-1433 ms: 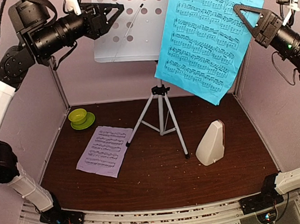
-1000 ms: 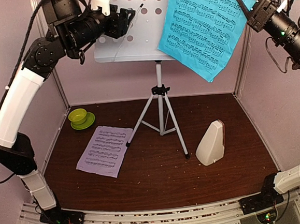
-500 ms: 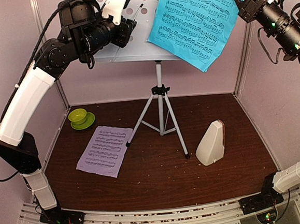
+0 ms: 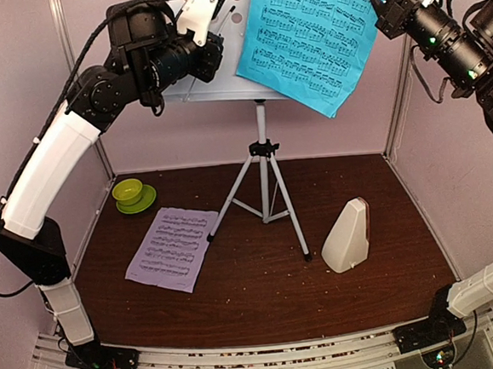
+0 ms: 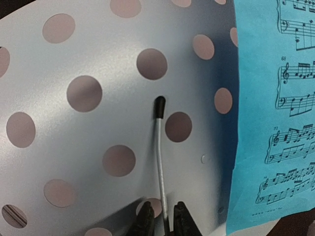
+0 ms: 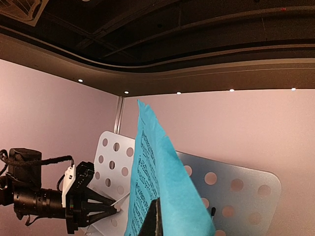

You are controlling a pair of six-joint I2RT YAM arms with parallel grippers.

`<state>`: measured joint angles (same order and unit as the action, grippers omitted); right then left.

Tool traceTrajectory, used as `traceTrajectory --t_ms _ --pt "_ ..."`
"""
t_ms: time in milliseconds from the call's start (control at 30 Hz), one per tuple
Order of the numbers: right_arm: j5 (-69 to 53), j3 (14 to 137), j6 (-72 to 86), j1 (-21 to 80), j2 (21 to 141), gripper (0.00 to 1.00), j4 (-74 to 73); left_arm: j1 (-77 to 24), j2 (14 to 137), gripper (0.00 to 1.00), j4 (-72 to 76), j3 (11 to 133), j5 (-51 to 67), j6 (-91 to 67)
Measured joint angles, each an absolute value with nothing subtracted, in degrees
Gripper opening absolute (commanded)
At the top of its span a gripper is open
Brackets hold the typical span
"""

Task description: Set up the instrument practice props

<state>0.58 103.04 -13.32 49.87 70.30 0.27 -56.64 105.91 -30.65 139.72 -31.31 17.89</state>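
Item inspected: cyan sheet point(image 4: 311, 34) in relation to the desk point(image 5: 64, 142) of the music stand.

Right gripper point(image 6: 155, 221): jaws closed flat on the cyan sheet, pinching its upper right edge. The sheet hangs from that pinch in front of the right half of the desk. Its long axis slants down and to the left, and its lower corner drops below the desk's bottom lip. It looks to be carried by the gripper and not yet seated on the lip.

Left gripper point(image 5: 165, 223): jaws drawn in to a narrow slot with the thin retainer wire point(image 5: 160, 162) running up between them. They appear to be pinching the wire on its upper part, though actual contact cannot be confirmed. The wire runs roughly parallel to the desk face, pointing up toward the desk's top edge and ending in a black tip. Whether it is lifted clear of the desk cannot be told.

Governing relation: in the left wrist view the sheet's near edge stands to the right of the wire, close by but apart, with bare perforated plate between them. That edge runs nearly parallel to the wire.

Assessment: to seat the sheet, the right arm, which alone carries it, must bring it leftward across the desk and down onto the lip. It must pass under the wire, not over it.
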Motion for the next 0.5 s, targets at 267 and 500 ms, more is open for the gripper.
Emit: traceTrajectory --t_ms 267,500 --pt "0.8 103.04 -13.63 49.25 70.91 0.0 2.04 -56.8 103.72 0.0 -22.92 132.73 -30.68 19.64" --pt "1.76 103.04 -13.98 48.75 71.92 0.0 3.77 -56.8 100.4 0.0 -14.06 124.77 -29.34 21.54"
